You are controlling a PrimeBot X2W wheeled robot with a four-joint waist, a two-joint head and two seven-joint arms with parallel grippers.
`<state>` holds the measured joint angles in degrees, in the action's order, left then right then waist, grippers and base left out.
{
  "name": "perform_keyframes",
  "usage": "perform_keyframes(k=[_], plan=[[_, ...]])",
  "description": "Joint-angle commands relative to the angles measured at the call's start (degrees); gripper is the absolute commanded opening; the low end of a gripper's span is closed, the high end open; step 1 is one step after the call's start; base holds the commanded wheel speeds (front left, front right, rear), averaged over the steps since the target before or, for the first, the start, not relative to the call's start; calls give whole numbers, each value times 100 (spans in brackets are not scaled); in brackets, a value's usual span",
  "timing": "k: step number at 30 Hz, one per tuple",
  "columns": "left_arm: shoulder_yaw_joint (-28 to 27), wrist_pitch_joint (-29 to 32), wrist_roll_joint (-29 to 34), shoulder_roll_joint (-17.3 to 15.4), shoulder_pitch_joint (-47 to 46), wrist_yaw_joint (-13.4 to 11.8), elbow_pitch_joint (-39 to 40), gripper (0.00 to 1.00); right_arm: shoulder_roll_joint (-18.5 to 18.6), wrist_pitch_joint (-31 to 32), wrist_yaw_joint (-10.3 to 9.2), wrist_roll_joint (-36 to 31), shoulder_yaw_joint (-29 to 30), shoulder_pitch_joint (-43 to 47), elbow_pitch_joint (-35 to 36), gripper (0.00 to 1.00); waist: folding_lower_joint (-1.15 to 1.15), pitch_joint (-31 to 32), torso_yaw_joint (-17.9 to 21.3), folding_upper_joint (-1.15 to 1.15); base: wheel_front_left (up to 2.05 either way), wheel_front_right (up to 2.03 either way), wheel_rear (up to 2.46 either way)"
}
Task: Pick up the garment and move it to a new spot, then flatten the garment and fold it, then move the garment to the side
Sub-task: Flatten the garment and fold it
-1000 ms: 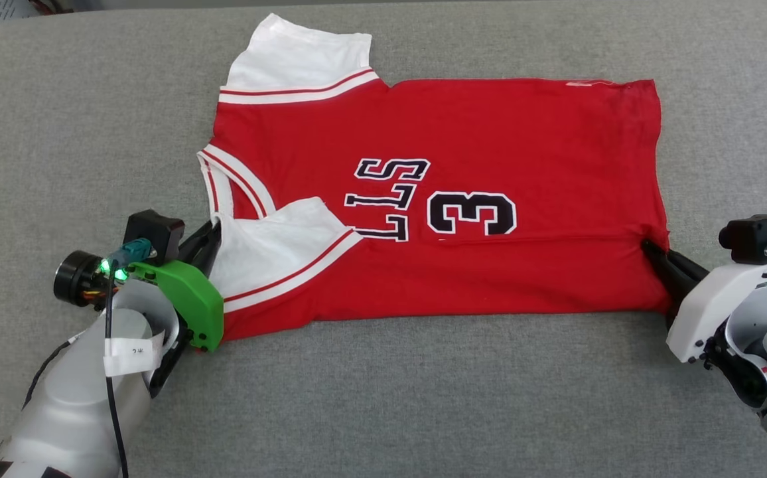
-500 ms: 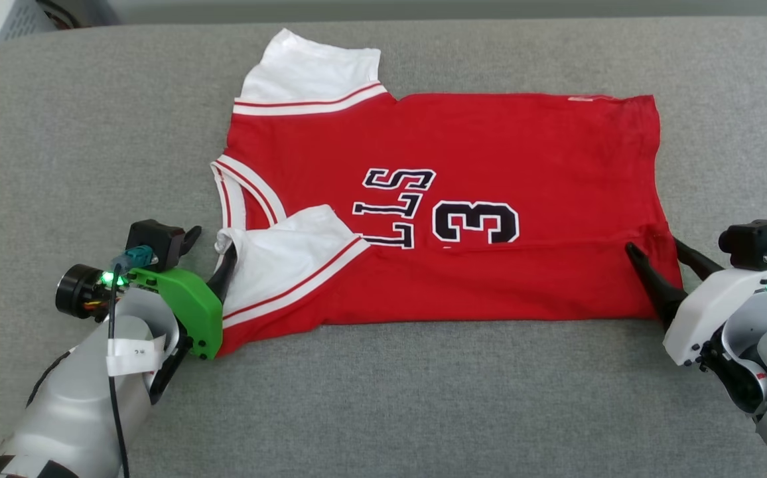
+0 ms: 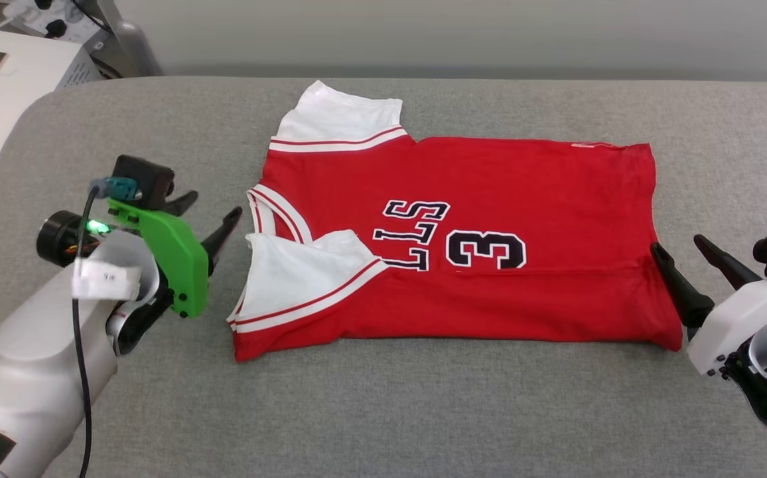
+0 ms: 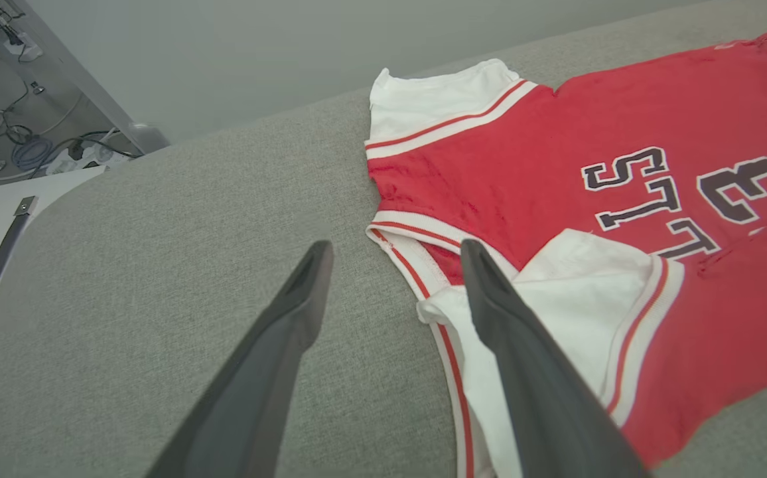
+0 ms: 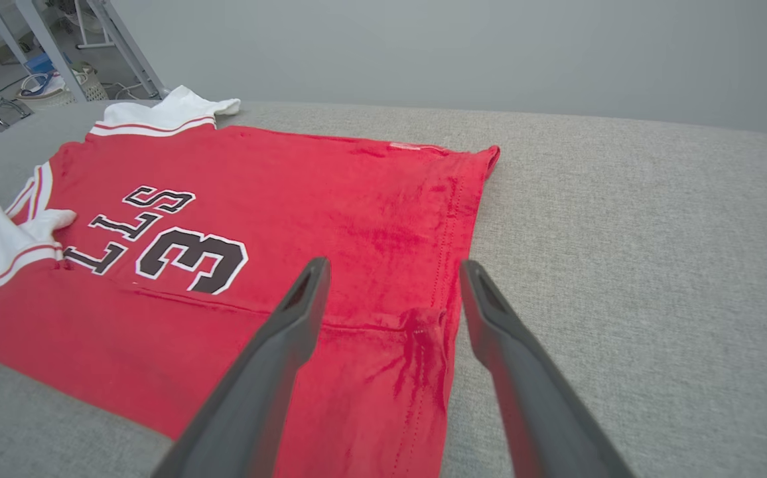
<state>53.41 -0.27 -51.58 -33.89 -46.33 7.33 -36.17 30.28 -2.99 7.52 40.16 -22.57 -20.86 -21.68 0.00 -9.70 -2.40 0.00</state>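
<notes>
Having let go and backed off, left gripper (image 3: pixel 212 206) and right gripper (image 3: pixel 677 244) flank the jersey (image 3: pixel 489 186), fingers wide open and empty; it lies part-folded mid-worktop (image 3: pixel 383 411), so regrasp both ends level.

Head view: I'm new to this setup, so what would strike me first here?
The red jersey, its near edge folded over, lies in the middle of the grey padded surface. The left gripper and right gripper stand open at its two ends, holding nothing.
</notes>
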Motion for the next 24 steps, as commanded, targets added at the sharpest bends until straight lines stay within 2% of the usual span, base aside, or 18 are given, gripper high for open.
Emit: perform_keyframes(k=[1,6,10,15,24], plan=[[110,376,-241,-89,-117,15,159,100,-50,50,-3,-72,64,110,67,100,0,74,-54,0,0,0,0],[427,2021,-1135,-314,-260,15,659,100,-162,195,-3,-186,229,236,228,100,0,121,-51,0,0,0,0],[659,2949,-1565,-471,-334,15,912,100,-259,291,-3,-242,310,302,333,100,0,114,2,0,0,0,0],[818,3454,-1783,-514,-312,15,861,100,-342,374,-3,-265,370,312,391,100,0,25,105,0,0,0,0],[1094,3616,-1836,-333,-167,15,409,100,-463,442,-3,-281,393,169,395,100,0,-275,277,0,0,0,0]])
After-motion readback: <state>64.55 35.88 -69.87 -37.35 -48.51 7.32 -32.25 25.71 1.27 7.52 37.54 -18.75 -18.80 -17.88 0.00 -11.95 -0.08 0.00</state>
